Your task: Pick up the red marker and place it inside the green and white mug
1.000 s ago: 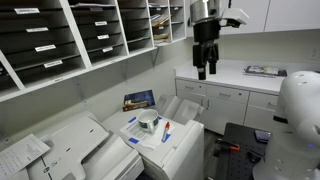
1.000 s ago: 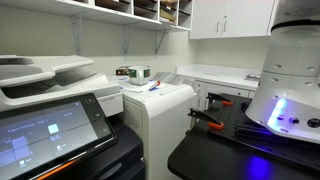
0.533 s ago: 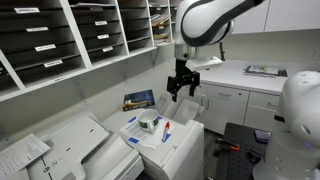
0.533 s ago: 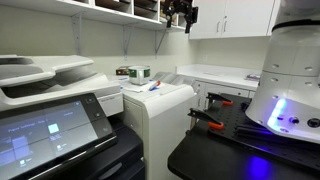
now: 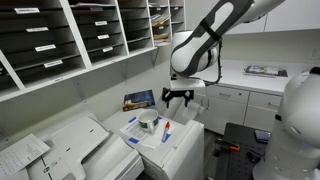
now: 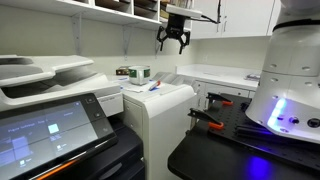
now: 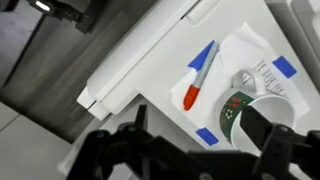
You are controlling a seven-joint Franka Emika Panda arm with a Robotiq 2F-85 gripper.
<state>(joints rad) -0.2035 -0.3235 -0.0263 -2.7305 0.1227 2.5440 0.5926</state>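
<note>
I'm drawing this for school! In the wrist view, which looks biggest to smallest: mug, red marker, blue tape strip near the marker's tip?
1. Mug, partly hidden by the end effector.
2. Red marker, about as long but much thinner.
3. Blue tape strip, smallest.

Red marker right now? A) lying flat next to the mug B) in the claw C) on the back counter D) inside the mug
A: the wrist view shows the red marker lying flat beside the green and white mug, while the claw hangs open and empty above them.
</note>
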